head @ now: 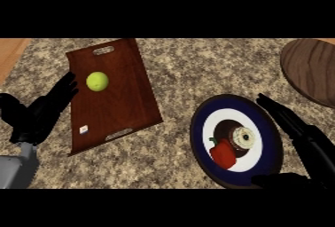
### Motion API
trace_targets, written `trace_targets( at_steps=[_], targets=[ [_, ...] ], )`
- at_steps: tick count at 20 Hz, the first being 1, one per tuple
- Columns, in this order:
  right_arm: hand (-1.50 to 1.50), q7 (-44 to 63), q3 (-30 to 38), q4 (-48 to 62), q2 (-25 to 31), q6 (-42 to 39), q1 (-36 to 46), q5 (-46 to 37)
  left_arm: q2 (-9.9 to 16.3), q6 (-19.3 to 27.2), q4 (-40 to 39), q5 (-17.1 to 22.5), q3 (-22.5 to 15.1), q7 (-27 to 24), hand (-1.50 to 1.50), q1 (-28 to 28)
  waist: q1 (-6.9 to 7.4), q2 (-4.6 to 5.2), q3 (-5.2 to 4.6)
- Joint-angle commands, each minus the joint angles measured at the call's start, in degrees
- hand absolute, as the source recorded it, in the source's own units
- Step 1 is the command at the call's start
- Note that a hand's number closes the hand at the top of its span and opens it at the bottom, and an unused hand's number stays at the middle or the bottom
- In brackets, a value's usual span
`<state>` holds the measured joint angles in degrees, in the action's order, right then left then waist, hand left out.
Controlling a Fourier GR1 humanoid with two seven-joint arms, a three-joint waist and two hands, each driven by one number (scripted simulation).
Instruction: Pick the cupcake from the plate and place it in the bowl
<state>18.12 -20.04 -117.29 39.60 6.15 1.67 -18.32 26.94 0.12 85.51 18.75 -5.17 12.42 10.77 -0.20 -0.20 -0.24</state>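
Speckled granite counter (196, 57), seen steeply from above. Item: blue-rimmed plate (203, 146) at about 4 o'clock, holding the cupcake (243, 137) (pale swirled top, dark base) just right of centre, with a red pepper (223, 153) touching it on its 7 o'clock side. Item: brown bowl (313, 68) at 2 o'clock, cut by the frame, well apart from the plate. Item: wooden tray (131, 102) at 10 o'clock, carrying a lime (97, 81) and nothing else of note. Right hand (291, 122) lies over the plate's 3 o'clock rim, fingers straight and released, thumb (281, 179) showing near the plate's lower edge; it grasps nothing, and the cupcake is untouched. Left hand (42, 111) rests open beside the tray's 9 o'clock edge. Risks, as I judge them: fingers closing in could catch the pepper and shove or lift it with the cupcake; a squeeze on the soft top may mar it; the long carry to the bowl could tip it.
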Motion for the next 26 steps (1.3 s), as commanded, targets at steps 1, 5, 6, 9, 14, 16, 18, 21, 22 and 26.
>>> trace_targets(
  at_steps=[1, 5, 6, 9, 14, 16, 18, 21, 22, 26],
  targets=[
    [-1.50, 16.7, -2.6, -5.5, 2.8, -9.5, 7.5, -1.2, -0.3, -1.3, -2.0, 0.1, 0.2, 0.4, 0.00, 2.3, 0.53, 0.24, -0.03],
    [-1.50, 28.0, -7.0, -4.8, -1.2, -17.3, 17.0, 0.6, -2.4, -1.0, -3.0, -1.0, -0.7, -0.1, 0.00, 3.8, 1.12, 0.38, 0.05],
    [-1.50, 31.8, -8.0, -9.7, -0.7, -18.6, 14.3, 0.8, -1.8, -1.6, -5.0, -1.3, 0.4, -1.5, 0.00, 2.7, 0.29, 0.19, 0.07],
    [-1.50, 36.9, -8.0, -3.2, -4.4, -23.3, 22.1, 2.6, -3.1, -1.0, -1.5, -2.1, -0.9, 0.1, 0.00, 1.4, 1.04, 0.21, 0.14],
    [-1.50, 46.9, -9.3, -3.2, -7.3, -30.5, 25.6, 6.0, -3.6, -0.1, -1.1, -3.3, 0.0, 1.6, 0.00, 2.6, 0.57, 0.10, 0.17],
    [-1.50, 45.9, -8.3, -1.4, -5.7, -32.5, 26.2, 6.4, -2.0, -2.1, 1.0, -0.8, 1.9, 2.9, 0.00, 2.3, 0.67, 0.05, 0.18],
    [-1.50, 46.9, -8.8, 0.3, -7.6, -32.3, 26.4, 6.4, -4.6, -0.2, 0.6, -4.0, -0.2, 0.4, 0.00, -0.1, 0.63, 0.08, 0.19],
    [-1.50, 47.2, -9.8, 0.3, -9.3, -32.1, 24.7, 4.2, -2.9, -2.6, 1.4, -2.9, 2.3, 0.6, 0.00, -1.5, 0.57, 0.08, 0.20],
    [-1.50, 44.4, -8.8, 3.7, -8.8, -32.5, 26.1, 3.5, -2.5, -2.8, 3.5, -1.7, 2.6, 3.2, 0.00, -1.3, 0.77, 0.11, 0.21],
    [-1.50, 46.9, -9.6, 4.5, -10.2, -34.6, 27.3, 3.1, -4.0, -2.5, -0.5, -3.9, 2.5, 2.0, 0.00, 1.3, 0.43, 0.16, 0.19]
  ],
)
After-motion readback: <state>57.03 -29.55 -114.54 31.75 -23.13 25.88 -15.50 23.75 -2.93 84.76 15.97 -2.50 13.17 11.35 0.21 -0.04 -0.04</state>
